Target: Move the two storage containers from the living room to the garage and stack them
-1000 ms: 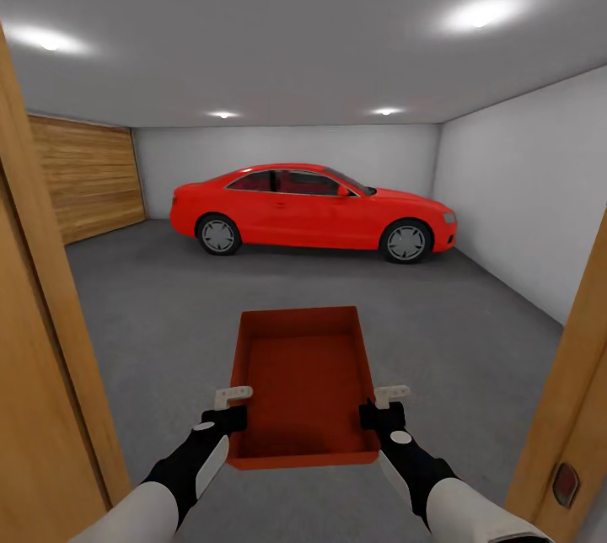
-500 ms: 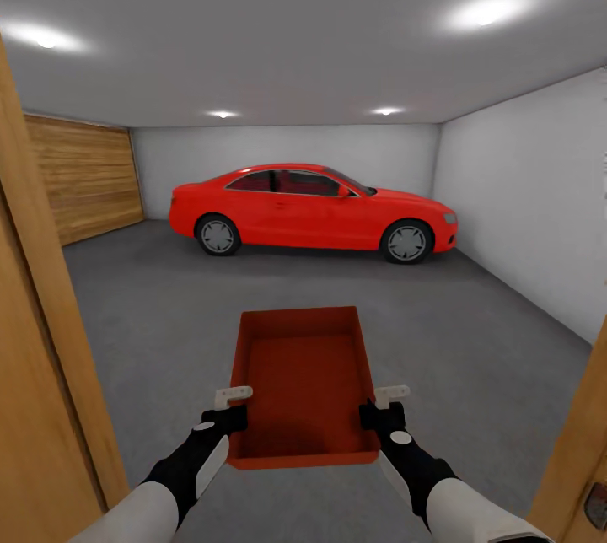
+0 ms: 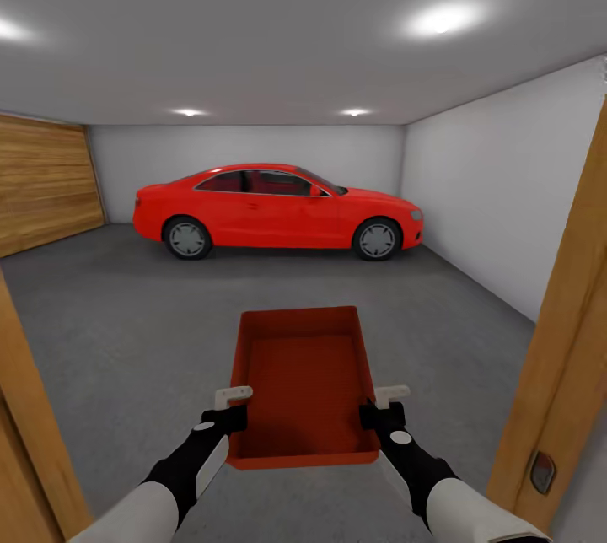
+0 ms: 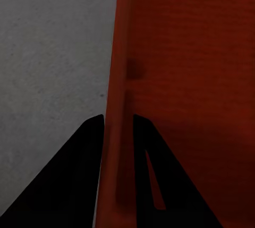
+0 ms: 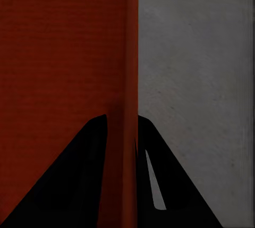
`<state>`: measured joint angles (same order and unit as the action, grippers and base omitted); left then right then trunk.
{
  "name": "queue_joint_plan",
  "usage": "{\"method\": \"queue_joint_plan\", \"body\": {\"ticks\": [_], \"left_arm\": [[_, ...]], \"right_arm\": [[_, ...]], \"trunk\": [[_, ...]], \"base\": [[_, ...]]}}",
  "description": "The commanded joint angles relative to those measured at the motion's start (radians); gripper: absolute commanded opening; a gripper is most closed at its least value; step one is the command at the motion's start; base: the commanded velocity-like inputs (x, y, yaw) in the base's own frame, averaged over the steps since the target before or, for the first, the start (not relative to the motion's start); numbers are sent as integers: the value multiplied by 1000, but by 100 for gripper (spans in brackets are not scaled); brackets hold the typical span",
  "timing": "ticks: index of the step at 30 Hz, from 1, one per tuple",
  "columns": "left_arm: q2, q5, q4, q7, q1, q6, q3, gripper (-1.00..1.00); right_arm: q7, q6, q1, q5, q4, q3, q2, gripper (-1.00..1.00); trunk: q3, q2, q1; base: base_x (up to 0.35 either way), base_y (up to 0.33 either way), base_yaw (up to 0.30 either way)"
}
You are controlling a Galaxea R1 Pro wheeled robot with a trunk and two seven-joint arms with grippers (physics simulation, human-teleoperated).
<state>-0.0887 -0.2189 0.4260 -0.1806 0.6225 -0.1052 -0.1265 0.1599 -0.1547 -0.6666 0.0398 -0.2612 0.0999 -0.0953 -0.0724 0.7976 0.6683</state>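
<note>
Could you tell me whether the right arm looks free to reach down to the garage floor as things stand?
Probably not yet: the right claw is clamped on the storage container, as is the left claw. The floor ahead looks bare up to the red car.

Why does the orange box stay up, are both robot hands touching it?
Touching. In each wrist view the storage container wall runs between the fingers of the left gripper and right gripper, with a small gap at the inner finger.

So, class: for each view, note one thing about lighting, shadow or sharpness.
Head view: ceiling lights bloom into soft glare, while the red car stays sharp. Left wrist view: the gripper fingers are black silhouettes against the storage container. Right wrist view: the concrete floor looks soft and grainy.
</note>
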Motion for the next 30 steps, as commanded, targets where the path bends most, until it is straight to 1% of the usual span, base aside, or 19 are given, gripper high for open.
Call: {"method": "queue_joint_plan", "body": {"ticks": [1, 15, 21, 30], "left_arm": [[9, 11, 5, -94, 0, 44, 27, -100], [9, 11, 5, -94, 0, 44, 27, -100], [9, 11, 5, -94, 0, 44, 27, -100], [9, 11, 5, -95, 0, 44, 27, -100]], "right_arm": [[-7, 1, -2, -52, 2, -14, 0, -100], [-7, 1, -1, -52, 2, -14, 0, -100], [-7, 1, -1, -52, 2, -14, 0, -100], [-7, 1, -2, -52, 2, -14, 0, -100]], "trunk": [[-2, 1, 0], [-2, 1, 0], [-2, 1, 0], [-2, 1, 0]], "base": [[21, 18, -70], [29, 25, -7], [95, 86, 0], [8, 8, 0]]}}
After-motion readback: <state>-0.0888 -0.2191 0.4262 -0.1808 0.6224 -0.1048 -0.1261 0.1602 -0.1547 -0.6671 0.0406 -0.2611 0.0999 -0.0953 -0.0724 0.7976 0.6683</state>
